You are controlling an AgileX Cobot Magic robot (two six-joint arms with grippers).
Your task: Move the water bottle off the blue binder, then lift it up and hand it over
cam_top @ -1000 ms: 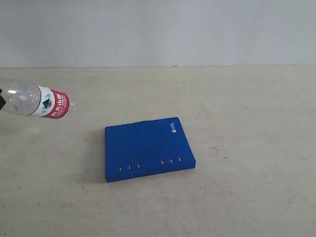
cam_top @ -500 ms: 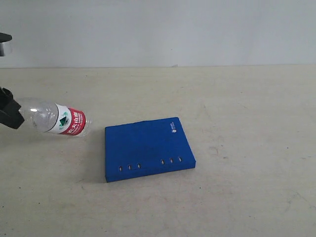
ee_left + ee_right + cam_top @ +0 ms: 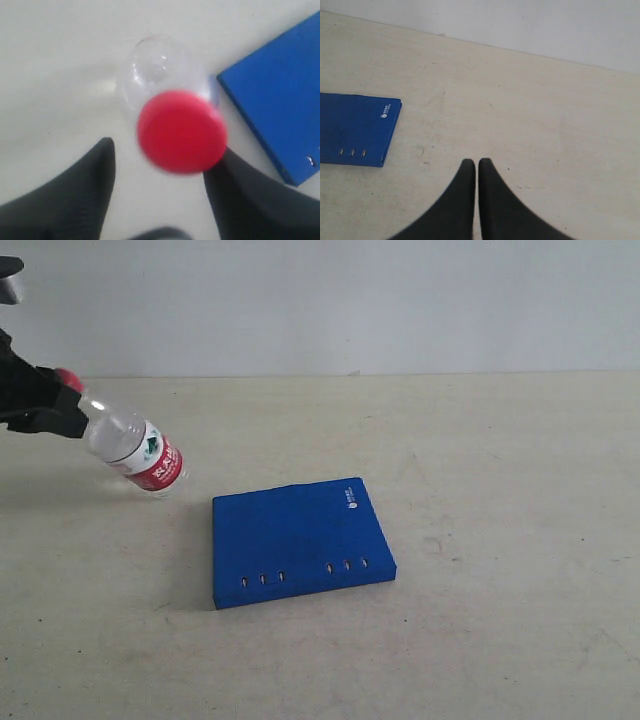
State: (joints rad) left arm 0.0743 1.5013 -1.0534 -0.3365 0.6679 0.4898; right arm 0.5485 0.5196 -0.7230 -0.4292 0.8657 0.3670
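The water bottle (image 3: pixel 133 444) is tilted left of the blue binder (image 3: pixel 296 536), red cap up by my left gripper (image 3: pixel 55 405) and labelled base low by the table. In the left wrist view I look down on the red cap (image 3: pixel 181 131), which sits between the widely spread jaws of the left gripper (image 3: pixel 166 147). The cap meets one finger (image 3: pixel 240 185); a gap separates it from the other. A binder (image 3: pixel 280 100) corner shows beside the bottle. My right gripper (image 3: pixel 477 161) is shut and empty over bare table, the binder (image 3: pixel 355 127) off to its side.
The binder lies flat and closed on a beige table (image 3: pixel 500 490), with a plain pale wall (image 3: pixel 350 300) behind it. The right arm does not show in the exterior view.
The bottle has swung from lying almost level in the air to a steep tilt, base down and nearer the binder. The left gripper has moved into view at the left edge.
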